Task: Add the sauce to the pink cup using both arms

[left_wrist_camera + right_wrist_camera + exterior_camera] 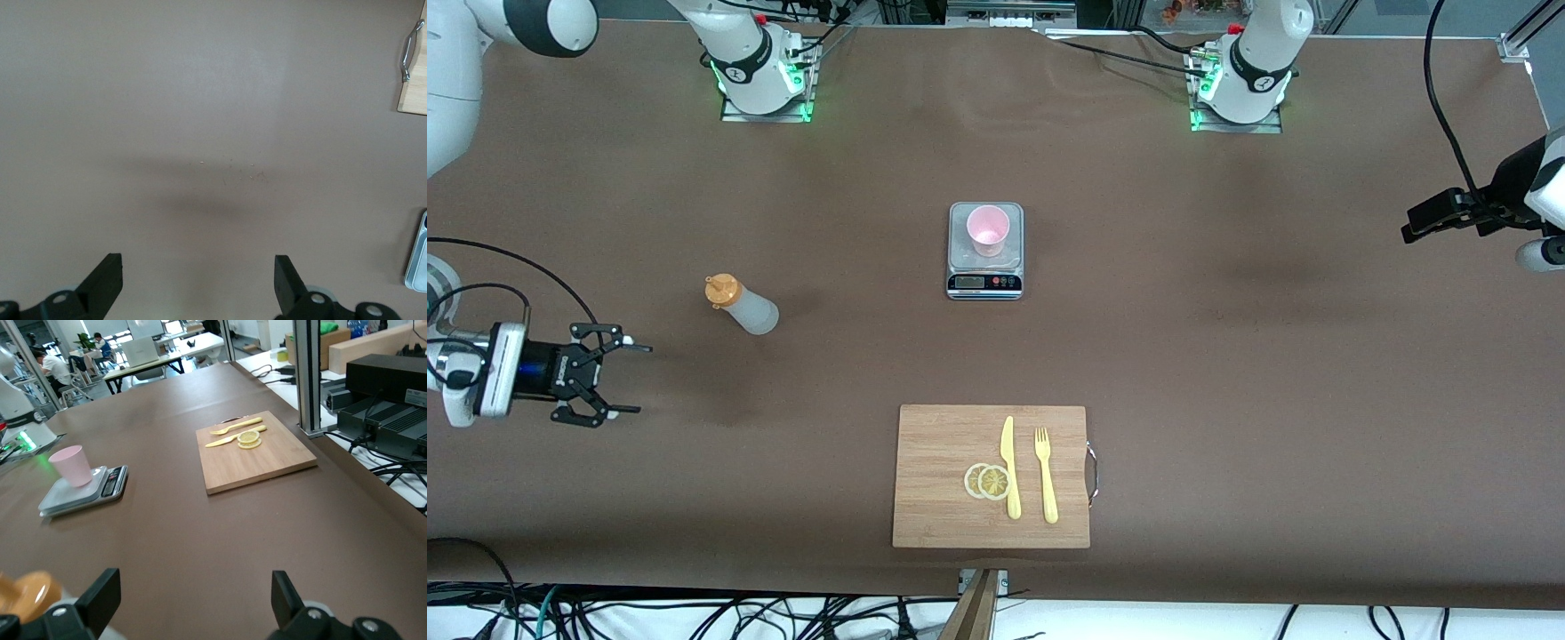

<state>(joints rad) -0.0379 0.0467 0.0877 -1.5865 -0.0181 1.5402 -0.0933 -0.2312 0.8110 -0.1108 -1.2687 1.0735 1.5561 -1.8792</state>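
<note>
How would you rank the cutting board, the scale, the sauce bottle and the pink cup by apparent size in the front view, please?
1. Cutting board, clearly the largest.
2. Scale.
3. Sauce bottle, standing toward the right arm's end of the table.
4. Pink cup on the scale, smallest, though it looks close to the bottle.

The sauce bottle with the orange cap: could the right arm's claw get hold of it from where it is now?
Probably yes. The right gripper is open and empty beside the sauce bottle, with only bare table between them. The bottle stands upright, apart from the scale.
</note>
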